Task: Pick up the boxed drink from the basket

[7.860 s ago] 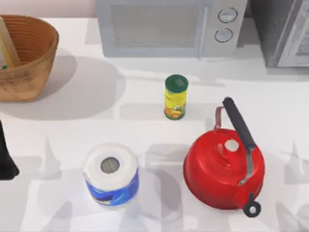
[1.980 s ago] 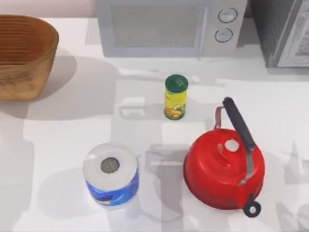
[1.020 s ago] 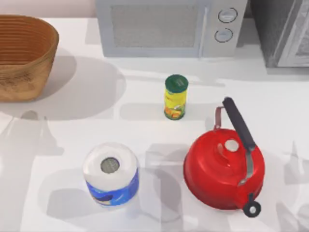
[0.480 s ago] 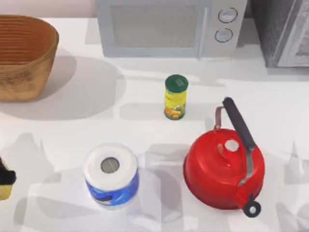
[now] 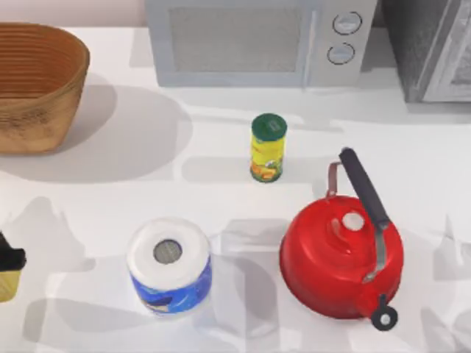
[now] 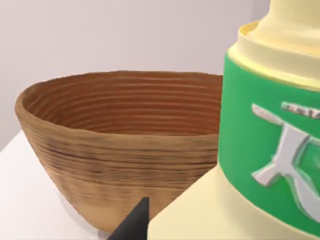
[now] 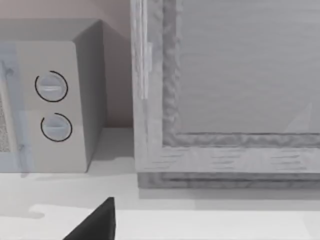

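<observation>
The left hand [image 5: 7, 261] sits at the left edge of the surface [image 5: 221, 198], in front of the basket [image 5: 33, 84], and it is closed on the boxed drink [image 5: 6, 285], whose pale yellow body pokes out just below the dark fingers. From the left wrist, the drink [image 6: 250, 150] is pressed up close, cream with a broad green band and a white mark, one dark finger [image 6: 132, 225] showing beside it, and the ribbed basket [image 6: 115, 150] stands behind it with nothing inside. Half a second ago the hand was at nearly the same spot; a second ago it was out of sight, and eight seconds ago the drink was leaning inside the basket.

Farther along the surface stand the paper roll [image 5: 169, 265], the red kettle [image 5: 342, 265] and the yellow can [image 5: 268, 147], with the microwave [image 5: 257, 40] at the back, all unmoved. The right hand's finger [image 7: 95, 222] hangs before the microwave's dials [image 7: 52, 105]; I cannot tell whether that hand is open or closed.
</observation>
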Robot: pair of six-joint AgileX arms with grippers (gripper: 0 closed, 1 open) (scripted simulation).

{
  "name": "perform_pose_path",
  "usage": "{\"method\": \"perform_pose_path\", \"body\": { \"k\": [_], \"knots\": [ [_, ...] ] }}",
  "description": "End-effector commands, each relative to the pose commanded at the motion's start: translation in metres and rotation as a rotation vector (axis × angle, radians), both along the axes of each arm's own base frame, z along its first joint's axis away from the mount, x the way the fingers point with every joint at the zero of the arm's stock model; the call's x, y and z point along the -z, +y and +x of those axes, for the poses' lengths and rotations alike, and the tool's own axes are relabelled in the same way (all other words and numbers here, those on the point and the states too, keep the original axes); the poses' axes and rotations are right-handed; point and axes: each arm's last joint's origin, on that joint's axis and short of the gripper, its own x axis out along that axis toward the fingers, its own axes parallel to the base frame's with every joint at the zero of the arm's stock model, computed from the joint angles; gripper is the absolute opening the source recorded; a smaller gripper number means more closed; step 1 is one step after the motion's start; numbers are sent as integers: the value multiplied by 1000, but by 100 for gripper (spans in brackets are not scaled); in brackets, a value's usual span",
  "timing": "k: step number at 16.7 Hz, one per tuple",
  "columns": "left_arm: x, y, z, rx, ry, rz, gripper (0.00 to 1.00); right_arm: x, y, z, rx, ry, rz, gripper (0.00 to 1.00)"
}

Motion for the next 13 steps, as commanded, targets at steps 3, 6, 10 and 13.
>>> {"method": "perform_pose_path", "body": {
  "k": [3, 6, 10, 13],
  "knots": [
    [-16, -8, 10, -81, 12, -7, 0, 0, 0, 0, 0, 0, 0, 100],
    [-33, -23, 27, -200, 19, -11, 0, 0, 0, 0, 0, 0, 0, 100],
    [-48, -58, 52, -365, 24, -9, 0, 0, 0, 0, 0, 0, 0, 100],
    [-48, -94, 66, -476, 20, -4, 0, 0, 0, 0, 0, 0, 0, 100]
  ]
}}
